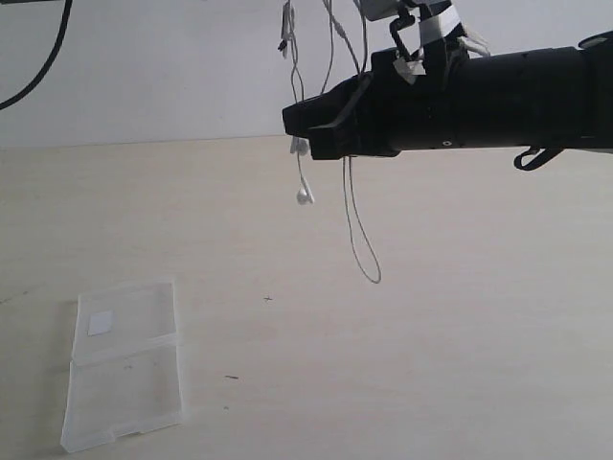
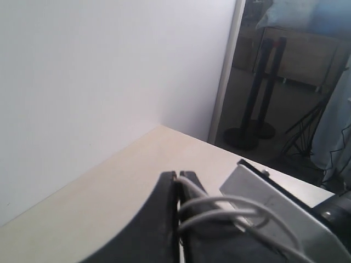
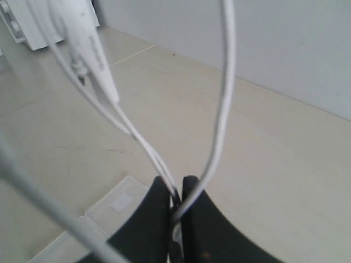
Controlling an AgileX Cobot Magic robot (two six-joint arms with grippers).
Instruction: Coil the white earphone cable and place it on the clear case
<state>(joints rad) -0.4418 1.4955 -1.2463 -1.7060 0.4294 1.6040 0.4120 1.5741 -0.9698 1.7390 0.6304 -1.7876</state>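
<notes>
Black cylindrical arm [image 1: 508, 96], black tapered jaws

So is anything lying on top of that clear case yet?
Only a small white sticker shows on the clear case. The white earphone cable hangs above the table, pinched by the right gripper. Nothing hides the case.

Table [image 1: 431, 335]: pale wood-grain laminate, matt, smooth. Case [image 1: 124, 379]: translucent plastic, slightly frosted, soft sheen at edges. Sticker [image 1: 100, 323]: white, flat, paper-like. Cable [image 3: 227, 71]: white plastic sheath, smooth, faint gloss. Earbud [image 1: 305, 196]: hard white plastic, glossy. Right gripper [image 3: 175, 192]: black plastic fingers, matt, smooth. Left gripper [image 2: 177, 176]: black matt plastic too. Arm [image 1: 517, 96]: black casing, satin sheen. Plate [image 2: 290, 216]: grey, matt, metal-looking. Wall [image 1: 144, 67]: white, matt, plain.
</notes>
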